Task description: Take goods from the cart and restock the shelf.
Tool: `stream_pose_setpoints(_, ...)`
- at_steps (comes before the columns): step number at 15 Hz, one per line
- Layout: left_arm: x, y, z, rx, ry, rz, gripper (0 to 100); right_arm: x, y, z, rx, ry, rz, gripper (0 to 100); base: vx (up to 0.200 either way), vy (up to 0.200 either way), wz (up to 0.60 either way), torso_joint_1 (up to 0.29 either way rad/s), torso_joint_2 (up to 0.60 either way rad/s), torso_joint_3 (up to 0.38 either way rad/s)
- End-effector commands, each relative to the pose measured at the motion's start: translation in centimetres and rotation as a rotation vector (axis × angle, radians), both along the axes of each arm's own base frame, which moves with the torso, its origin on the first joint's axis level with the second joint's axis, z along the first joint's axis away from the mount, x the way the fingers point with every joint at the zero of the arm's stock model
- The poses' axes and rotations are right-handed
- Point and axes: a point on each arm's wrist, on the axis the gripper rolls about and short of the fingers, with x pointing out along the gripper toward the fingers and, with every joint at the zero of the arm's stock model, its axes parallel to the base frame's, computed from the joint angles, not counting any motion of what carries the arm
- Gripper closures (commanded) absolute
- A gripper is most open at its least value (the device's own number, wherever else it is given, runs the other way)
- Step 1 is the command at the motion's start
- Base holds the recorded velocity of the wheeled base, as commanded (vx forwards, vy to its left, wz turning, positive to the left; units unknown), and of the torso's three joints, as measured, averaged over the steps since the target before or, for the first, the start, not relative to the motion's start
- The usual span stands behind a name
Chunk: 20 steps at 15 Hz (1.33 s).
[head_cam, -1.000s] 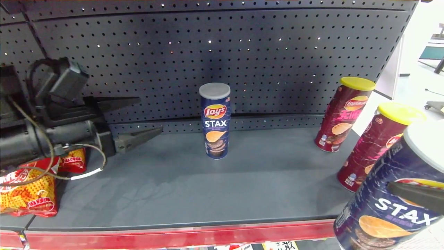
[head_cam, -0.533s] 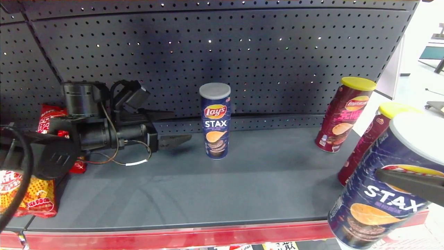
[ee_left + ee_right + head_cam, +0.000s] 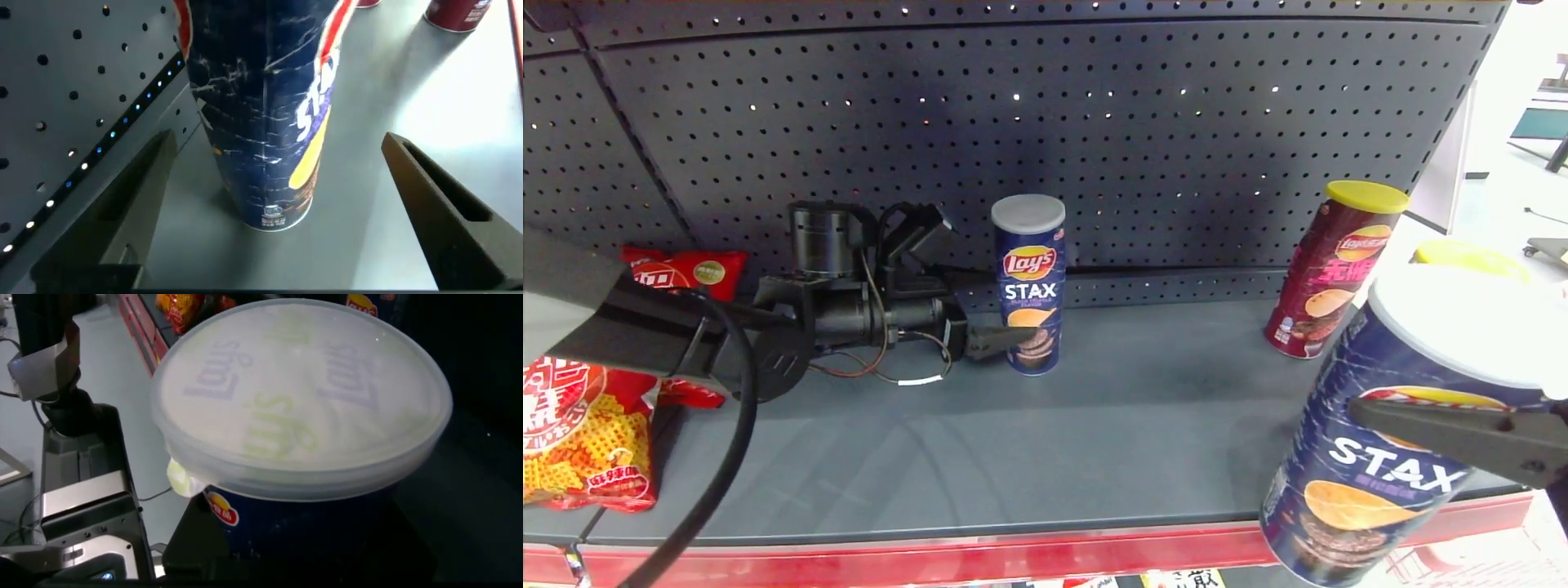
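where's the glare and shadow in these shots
Head view: glare whites out the aisle beyond the dark perforated back panel; shadow darkens it above the standing dark blue chip can. Right wrist view: the held blue can shows a bright pale lid, surroundings dark.

Head camera: forward and down onto the shelf (image 3: 1135,425). Left wrist camera: close on the shared 12 o'clock blue can (image 3: 1029,286). Right wrist camera: just above the held can (image 3: 302,400).

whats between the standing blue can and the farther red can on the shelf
Nothing. In the head view the stretch of shelf between the standing blue can and the farther red can is bare.
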Motion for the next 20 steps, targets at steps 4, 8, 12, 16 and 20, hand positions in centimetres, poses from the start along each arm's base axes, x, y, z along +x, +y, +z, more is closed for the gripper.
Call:
stream_pose_setpoints(4, 0.0, -0.3, 0.0, -0.001, -0.008, -0.003, 0, 2.8, 3.0, 0.5, -0.020, 0.028, 0.066, 100, 0.000, 0.000, 0.00, 0.000, 0.00, 0.000)
stream_pose_setpoints(8, 0.1, -0.6, -0.4, 0.002, 0.004, -0.009, 0, 3.4, 4.0, 0.5, -0.019, 0.026, 0.092, 100, 0.000, 0.000, 0.00, 0.000, 0.00, 0.000)
stream_pose_setpoints(12, 1.1, -1.5, -0.9, -0.007, 0.015, -0.018, 0, 3.6, 4.1, 0.4, -0.019, 0.026, 0.092, 100, 0.000, 0.000, 0.00, 0.000, 0.00, 0.000)
stream_pose_setpoints(16, 1.8, -2.3, -1.2, -0.031, 0.016, 0.004, 100, 3.6, 4.1, 0.3, -0.020, 0.030, 0.090, 100, 0.000, 0.000, 0.00, 0.000, 0.00, 0.000)
stream_pose_setpoints(20, 1.6, -2.3, -0.9, -0.034, 0.007, 0.001, 100, 3.6, 4.1, 0.1, -0.022, 0.034, 0.088, 100, 0.000, 0.000, 0.00, 0.000, 0.00, 0.000)
